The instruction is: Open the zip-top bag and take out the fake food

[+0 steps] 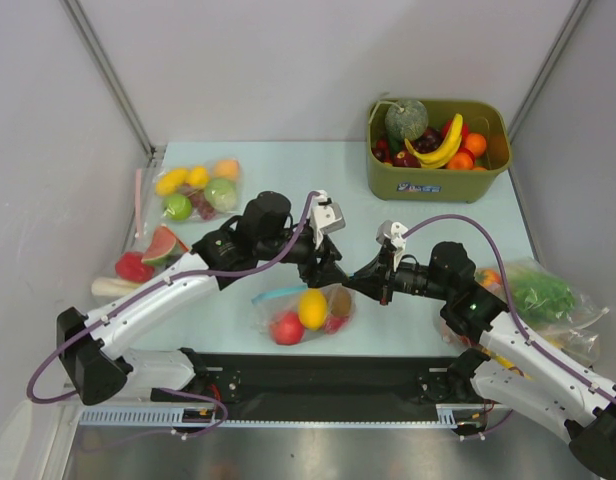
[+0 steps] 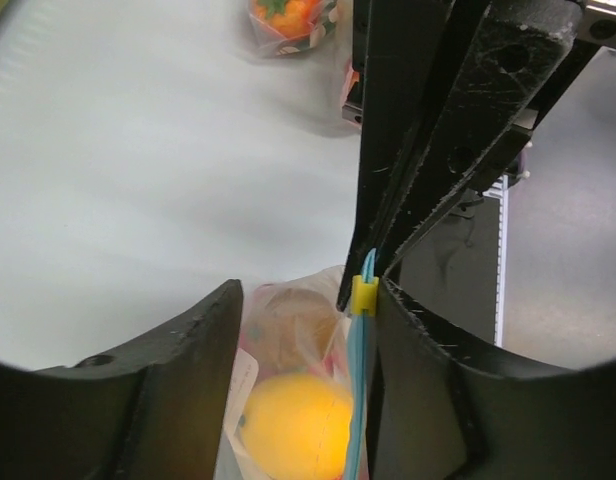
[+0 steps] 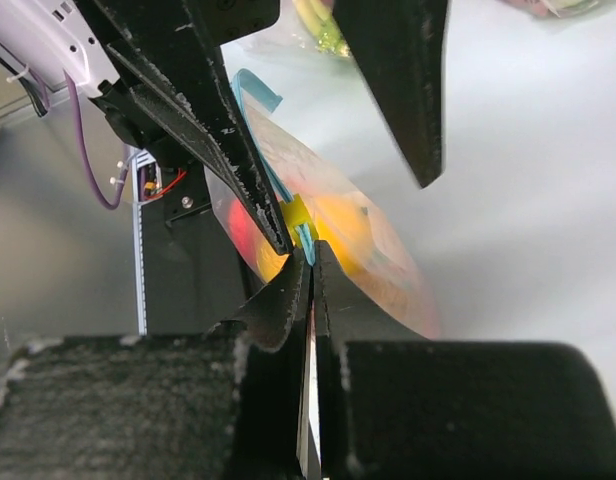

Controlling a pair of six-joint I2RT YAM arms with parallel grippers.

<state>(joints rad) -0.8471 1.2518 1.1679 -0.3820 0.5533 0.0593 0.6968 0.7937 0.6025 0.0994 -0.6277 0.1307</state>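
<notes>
My left gripper (image 2: 308,300) stands spread wide around the zip-top bag (image 1: 288,300), near the middle of the table's near edge, fake food (image 2: 298,425) still sealed inside. The right gripper (image 3: 310,262) is clamped on its zip strip (image 2: 360,400) at the yellow slider (image 2: 363,295). Well apart lie a fruit bag (image 1: 198,190) far left, the olive bin (image 1: 438,180) in the far right corner, and a greens bag (image 1: 543,295) at the right edge.

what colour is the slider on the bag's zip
Yellow slider, on a blue-green zip strip; shows best in the left wrist view.
</notes>
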